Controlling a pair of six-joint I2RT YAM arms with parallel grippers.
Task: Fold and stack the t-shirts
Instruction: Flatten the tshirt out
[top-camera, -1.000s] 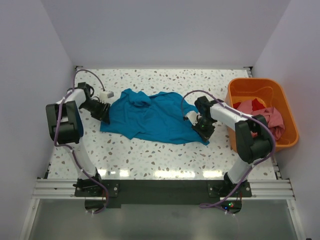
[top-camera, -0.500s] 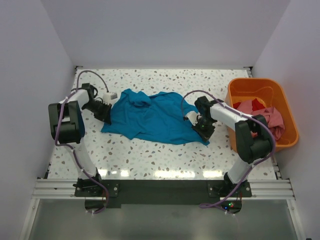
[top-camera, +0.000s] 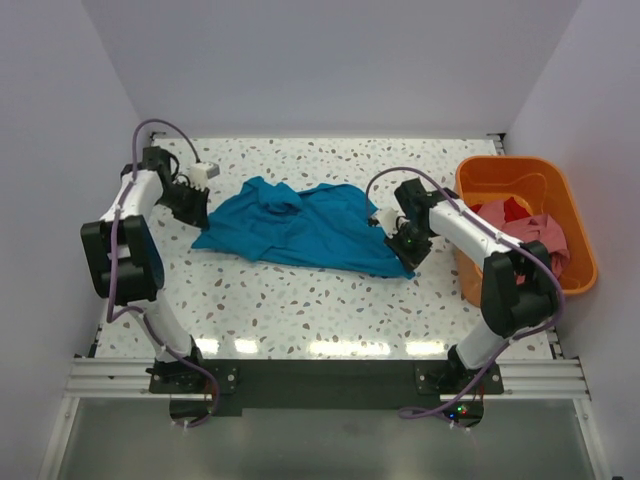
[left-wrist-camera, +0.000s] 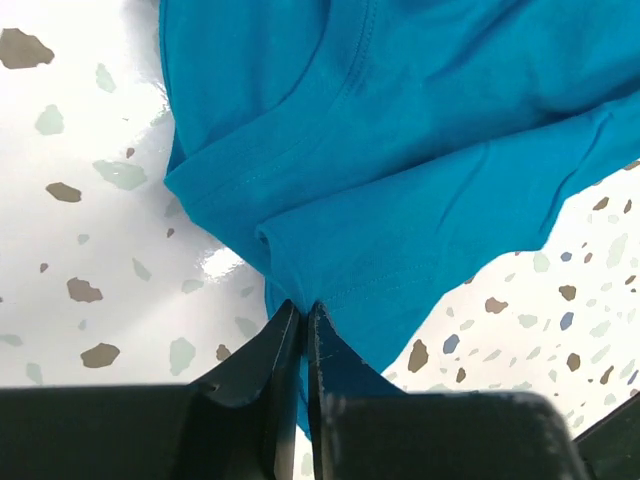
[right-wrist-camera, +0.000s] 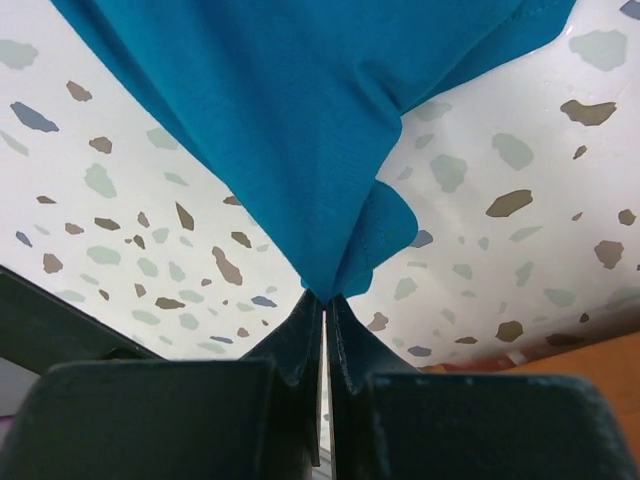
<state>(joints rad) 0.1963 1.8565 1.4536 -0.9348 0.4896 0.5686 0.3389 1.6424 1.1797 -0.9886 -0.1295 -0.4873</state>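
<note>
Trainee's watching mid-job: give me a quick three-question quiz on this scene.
1. True or false: the left gripper and the right gripper each pinch an edge of the teal t-shirt.
2. Where do the pink and red shirts lie? A: in the left gripper. B: in the orange tub. C: under the teal t-shirt.
3. Is the teal t-shirt folded yet?
Key: 1 true; 2 B; 3 no, it lies spread and rumpled.
</note>
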